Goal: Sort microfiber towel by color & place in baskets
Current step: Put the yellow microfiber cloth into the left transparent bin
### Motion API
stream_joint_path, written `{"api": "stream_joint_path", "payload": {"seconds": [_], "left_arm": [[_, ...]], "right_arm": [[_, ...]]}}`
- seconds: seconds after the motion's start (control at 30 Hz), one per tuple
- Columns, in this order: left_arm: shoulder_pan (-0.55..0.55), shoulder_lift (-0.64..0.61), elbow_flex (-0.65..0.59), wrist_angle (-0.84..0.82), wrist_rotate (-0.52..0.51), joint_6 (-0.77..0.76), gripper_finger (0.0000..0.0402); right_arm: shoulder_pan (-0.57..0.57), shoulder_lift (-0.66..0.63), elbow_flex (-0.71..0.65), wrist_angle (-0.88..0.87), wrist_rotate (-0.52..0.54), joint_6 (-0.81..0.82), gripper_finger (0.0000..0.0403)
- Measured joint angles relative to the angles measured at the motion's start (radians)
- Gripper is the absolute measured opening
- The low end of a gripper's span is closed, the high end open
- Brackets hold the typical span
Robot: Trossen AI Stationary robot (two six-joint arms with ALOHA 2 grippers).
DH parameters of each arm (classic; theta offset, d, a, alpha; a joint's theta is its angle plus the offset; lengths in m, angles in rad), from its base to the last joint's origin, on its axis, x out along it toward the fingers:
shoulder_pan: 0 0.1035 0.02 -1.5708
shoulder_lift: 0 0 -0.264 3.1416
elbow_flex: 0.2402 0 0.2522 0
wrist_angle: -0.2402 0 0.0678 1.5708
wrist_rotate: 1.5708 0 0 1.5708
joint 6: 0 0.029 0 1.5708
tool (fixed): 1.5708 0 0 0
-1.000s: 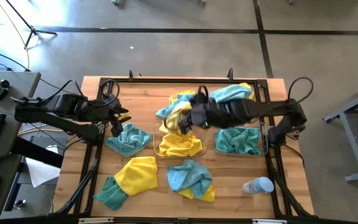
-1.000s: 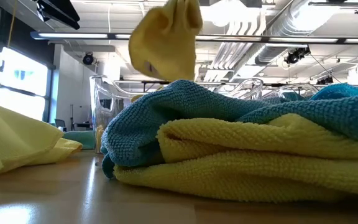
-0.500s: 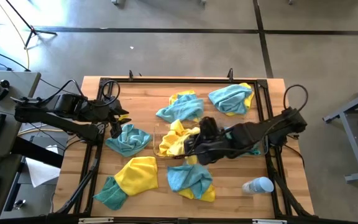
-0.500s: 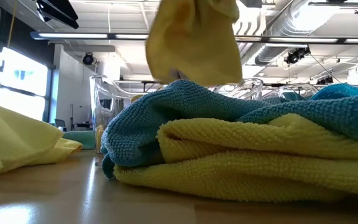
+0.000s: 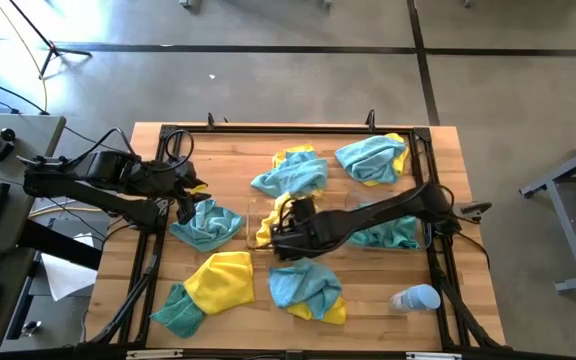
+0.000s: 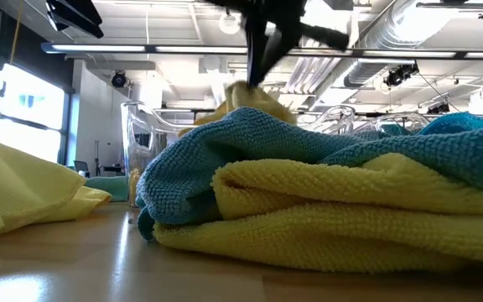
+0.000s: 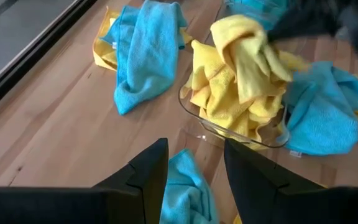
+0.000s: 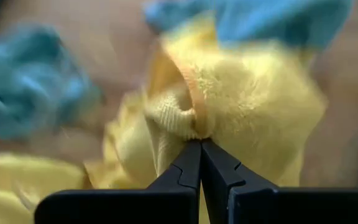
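Note:
My right gripper (image 5: 280, 232) reaches over the middle basket (image 5: 320, 240), shut on a yellow microfiber towel (image 8: 241, 106). That towel shows above the yellow pile (image 7: 229, 106) in the left wrist view and behind the near towels in the low view (image 6: 243, 94). The right basket (image 5: 420, 238) holds teal towels (image 5: 383, 232). My left gripper (image 5: 194, 192) waits open at the table's left, above a loose teal towel (image 5: 208, 222). My right gripper pinches a bunched fold of the yellow towel (image 8: 188, 124) between its two shut fingertips. The fingers slant down from the table's right. The towel hangs below them, and its lower part (image 7: 247, 68) drapes onto the yellow pile in the middle basket.
Loose towels lie around the baskets: two teal-and-yellow ones (image 5: 373, 158) at the far side, a yellow-and-teal one (image 5: 213, 285) and a teal-and-yellow one (image 5: 308, 290) near the front. A white and light-blue bottle (image 5: 415, 298) lies at front right.
My right gripper has come down and toward the table's near side, from above the far towels to the middle basket, rolling as it went. The yellow towel, earlier hanging clear in the air, now reaches the yellow pile in that basket.

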Motion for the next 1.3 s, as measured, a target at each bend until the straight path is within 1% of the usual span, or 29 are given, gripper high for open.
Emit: {"api": "stream_joint_path", "payload": {"seconds": [0.1,0.23,0.43,0.63,0.87,0.93,1.03,1.3], "left_arm": [[0.000,0.000,0.000,-0.025,0.001,-0.018,0.0145],[0.000,0.000,0.000,-0.055,0.014,-0.033,0.0145],[0.000,0.000,0.000,-0.051,0.031,-0.033,0.0145],[0.000,0.000,0.000,-0.051,0.030,-0.032,0.0145],[0.000,0.000,0.000,-0.051,0.030,-0.019,0.0145],[0.000,0.000,0.000,-0.051,0.030,-0.015,0.0145],[0.000,0.000,0.000,-0.051,0.030,-0.014,0.0145],[0.000,0.000,0.000,-0.069,0.030,0.001,0.0145]], "right_arm": [[-0.001,0.048,-0.001,0.006,-0.106,0.030,0.0000],[0.000,0.085,-0.001,0.006,-0.178,0.073,0.0000],[-0.036,0.117,-0.002,0.020,-0.220,0.071,0.0000],[-0.090,0.124,-0.004,0.053,-0.343,0.051,0.0000],[-0.121,0.128,-0.004,0.103,-0.378,-0.003,0.0000],[-0.128,0.138,-0.004,0.119,-0.409,-0.021,0.0004],[-0.134,0.168,-0.003,0.143,-0.457,-0.045,0.0028],[-0.132,0.182,-0.003,0.130,-0.503,-0.035,0.0128]]}}
